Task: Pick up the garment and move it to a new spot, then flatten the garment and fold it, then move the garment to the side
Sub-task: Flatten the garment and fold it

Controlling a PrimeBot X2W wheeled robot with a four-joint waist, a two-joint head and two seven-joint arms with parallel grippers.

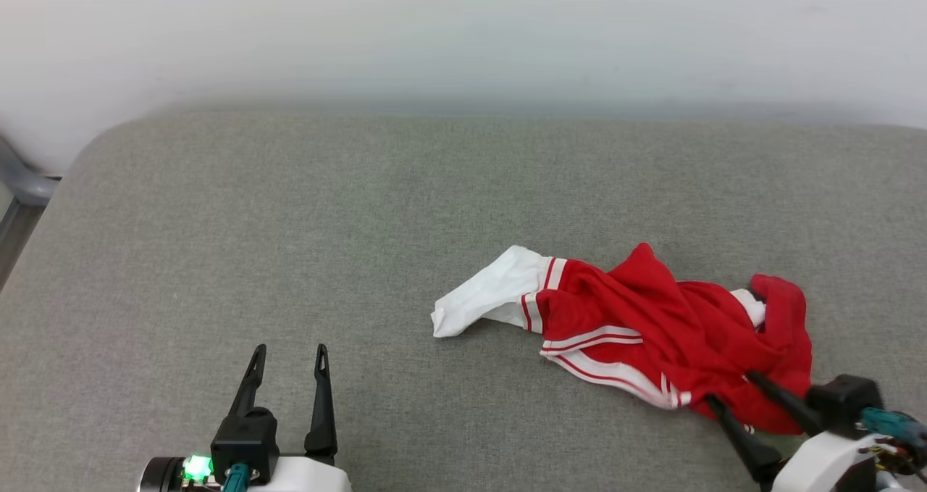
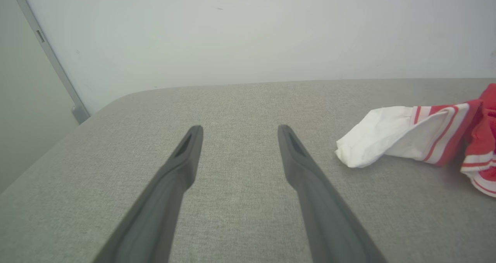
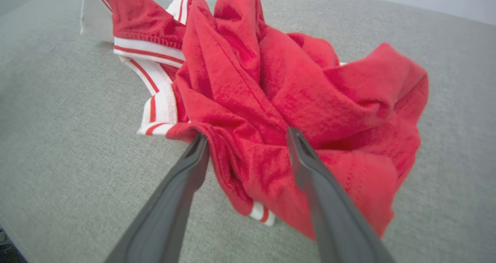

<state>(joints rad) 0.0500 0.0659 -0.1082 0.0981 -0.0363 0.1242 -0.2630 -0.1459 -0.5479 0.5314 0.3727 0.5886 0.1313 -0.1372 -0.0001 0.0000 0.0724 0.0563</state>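
The garment (image 1: 652, 325) is a red T-shirt with white sleeves and striped trim, lying crumpled on the grey padded surface (image 1: 290, 224) right of centre. One white sleeve (image 2: 383, 135) sticks out toward the left. My right gripper (image 1: 731, 389) stands open at the heap's near right edge, its fingers apart over the red cloth (image 3: 294, 112) with folds lying between them, nothing pinched. My left gripper (image 1: 290, 351) is open over bare surface at the lower left, well away from the garment; in its wrist view the left gripper (image 2: 238, 129) has nothing between its fingers.
The grey surface ends at a rounded far edge against a pale wall (image 1: 463, 35). A grey metal frame piece (image 1: 22, 180) stands off the surface's far left corner. Open surface lies left of and behind the garment.
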